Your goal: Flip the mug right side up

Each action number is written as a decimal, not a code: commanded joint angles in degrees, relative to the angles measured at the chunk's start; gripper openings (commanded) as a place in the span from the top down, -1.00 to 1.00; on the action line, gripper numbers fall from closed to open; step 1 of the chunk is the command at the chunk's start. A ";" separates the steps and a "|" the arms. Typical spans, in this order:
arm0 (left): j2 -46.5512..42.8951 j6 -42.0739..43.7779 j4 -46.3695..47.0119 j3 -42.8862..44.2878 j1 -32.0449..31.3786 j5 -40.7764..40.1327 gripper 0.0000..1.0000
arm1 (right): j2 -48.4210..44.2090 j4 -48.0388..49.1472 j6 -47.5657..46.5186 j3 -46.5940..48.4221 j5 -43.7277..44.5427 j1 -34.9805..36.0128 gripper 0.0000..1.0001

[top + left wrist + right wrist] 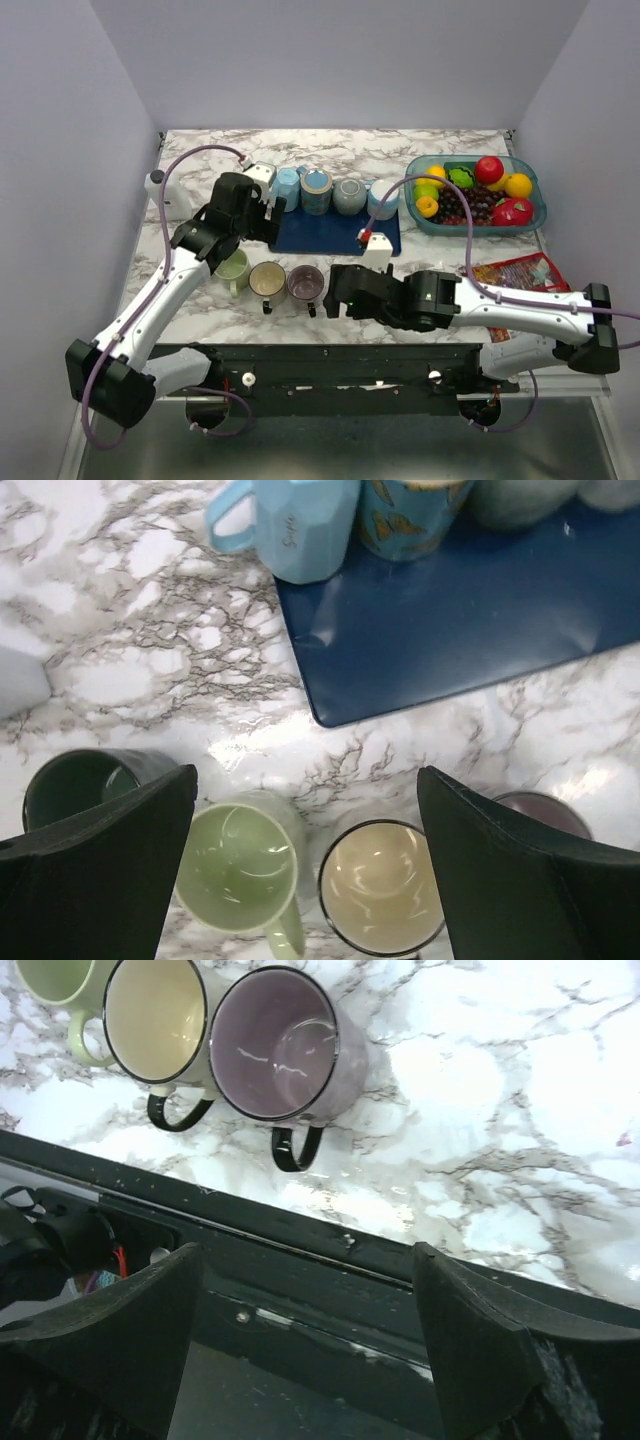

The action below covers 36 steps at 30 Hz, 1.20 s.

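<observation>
Several mugs stand on a blue mat [335,232] at the back: a light blue one [287,188], a butterfly-patterned one [316,190] and a grey-green one [350,196], all seemingly upside down. A fourth mug [383,203] is partly hidden. In front, a green mug [233,268], a cream mug [268,280] and a purple mug [305,284] stand upright. My left gripper [305,780] is open and empty above the green mug [235,865] and the cream mug [380,885]. My right gripper [305,1260] is open and empty over the table's front edge, near the purple mug [275,1045].
A dark green upright mug [85,785] stands left of the green one. A clear blue tray [540,215] of fruit sits at the back right. A red snack bag [515,275] lies in front of it. A white object [160,190] stands at the far left.
</observation>
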 commanded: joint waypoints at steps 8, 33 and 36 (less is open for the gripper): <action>28.73 25.45 -1.13 21.82 9.82 23.33 -0.98 | -8.73 2.51 -6.33 -5.73 2.61 -5.15 -0.82; 60.31 40.67 -16.10 49.64 17.03 39.87 -0.98 | -4.60 0.84 -2.64 -5.56 -3.10 -10.26 -0.82; 61.01 39.36 -14.69 49.81 17.03 39.96 -0.98 | -5.48 1.01 -0.97 -7.40 -4.24 -10.26 -0.81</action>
